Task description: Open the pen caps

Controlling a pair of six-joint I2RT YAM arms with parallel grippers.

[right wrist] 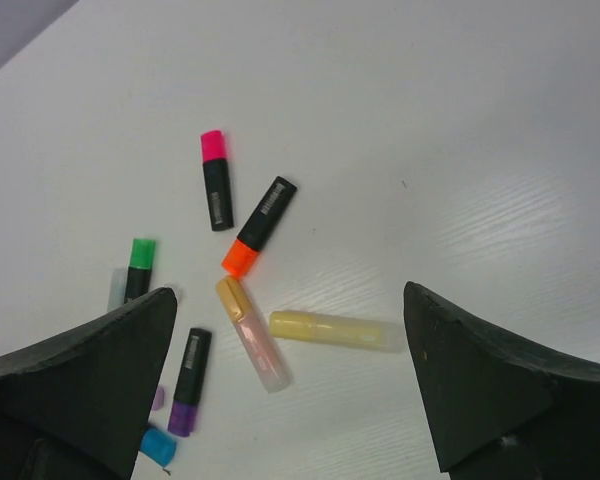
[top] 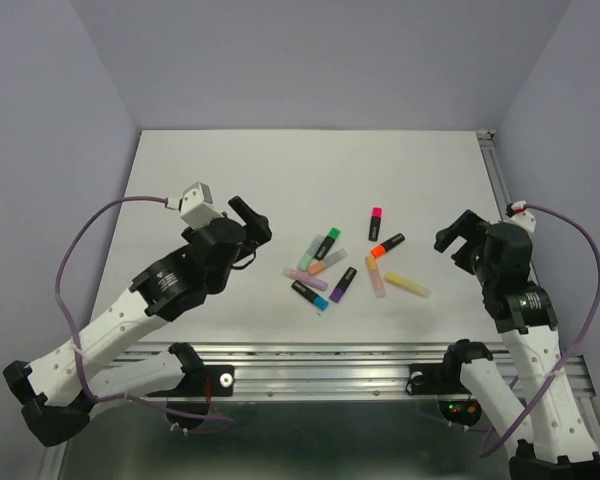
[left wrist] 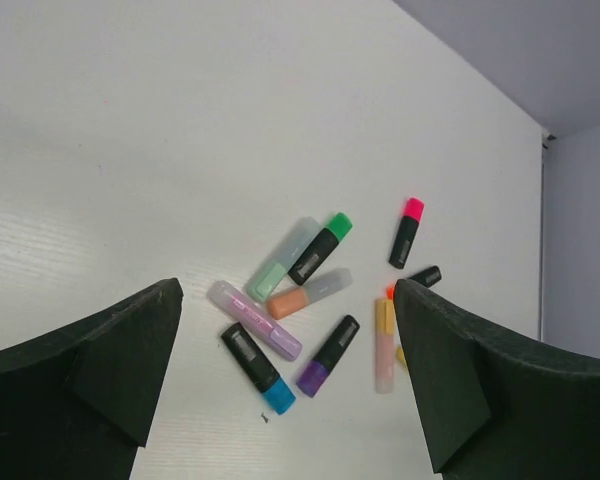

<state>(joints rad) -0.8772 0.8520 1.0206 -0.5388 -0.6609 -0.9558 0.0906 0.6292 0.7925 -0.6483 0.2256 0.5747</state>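
While the left tool (top: 252, 218) and the right tool (top: 458, 235) both hang above the bench (top: 180, 170) with jaws spread wide, gripping nothing, the pen caps (left wrist: 340, 224) all sit on their highlighters, scattered at mid-bench between the two arms. The pink cap (top: 377, 212) lies farthest back, with the orange cap (top: 377, 251) just nearer. The green cap (top: 333, 233), purple cap (top: 337, 294) and blue cap (top: 321, 301) belong to the left cluster, where pastel barrels (top: 302, 275) lie touching. A yellow highlighter (top: 407, 285) lies rightmost.
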